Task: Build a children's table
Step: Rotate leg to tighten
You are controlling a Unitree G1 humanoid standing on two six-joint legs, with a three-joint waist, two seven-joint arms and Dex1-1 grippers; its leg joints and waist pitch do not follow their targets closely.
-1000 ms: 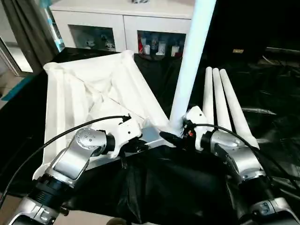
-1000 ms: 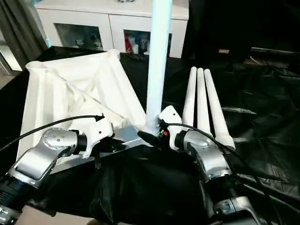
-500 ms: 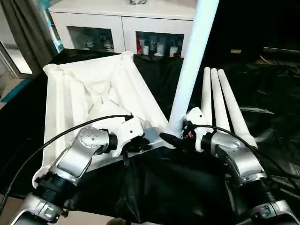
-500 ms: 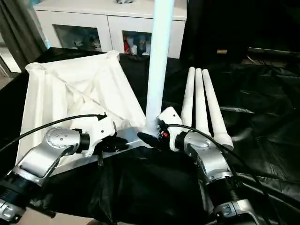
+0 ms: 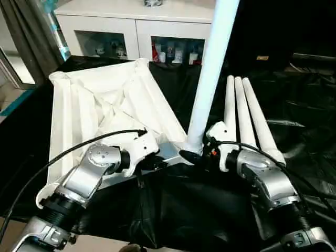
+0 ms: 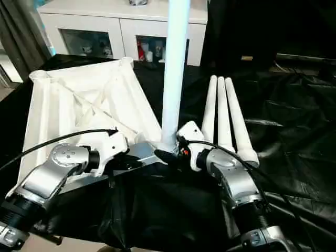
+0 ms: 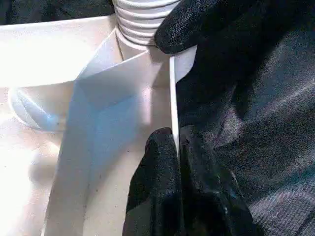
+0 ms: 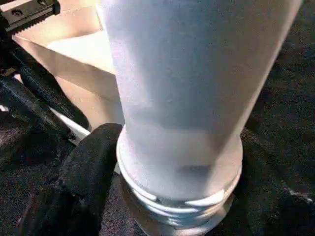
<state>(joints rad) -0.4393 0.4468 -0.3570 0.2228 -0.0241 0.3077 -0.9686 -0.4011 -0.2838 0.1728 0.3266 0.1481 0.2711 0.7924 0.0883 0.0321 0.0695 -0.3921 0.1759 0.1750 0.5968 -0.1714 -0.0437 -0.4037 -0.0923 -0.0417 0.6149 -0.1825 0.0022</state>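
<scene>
The children's table top [image 5: 105, 105] lies upside down on the black cloth, its ribbed underside showing. One white leg [image 5: 210, 73] stands nearly upright in the top's near right corner socket, its threaded base [image 8: 182, 196] sitting at the socket. My right gripper [image 5: 195, 155] is shut on that leg's base, with one black finger [image 8: 88, 167] against it. My left gripper [image 7: 178, 147] is shut on the top's thin rim [image 7: 173, 98] just beside that corner. Three more white legs [image 5: 244, 115] lie side by side on the cloth to the right.
The black-draped work table [image 5: 184, 210] carries everything; its cloth is wrinkled at the front. A white glass-door cabinet [image 5: 136, 26] stands behind. A dark curtain [image 5: 26, 31] hangs at the far left, past the table's left edge.
The view has shifted slightly. Both grippers keep their holds, and the leg and the top have not visibly moved.
</scene>
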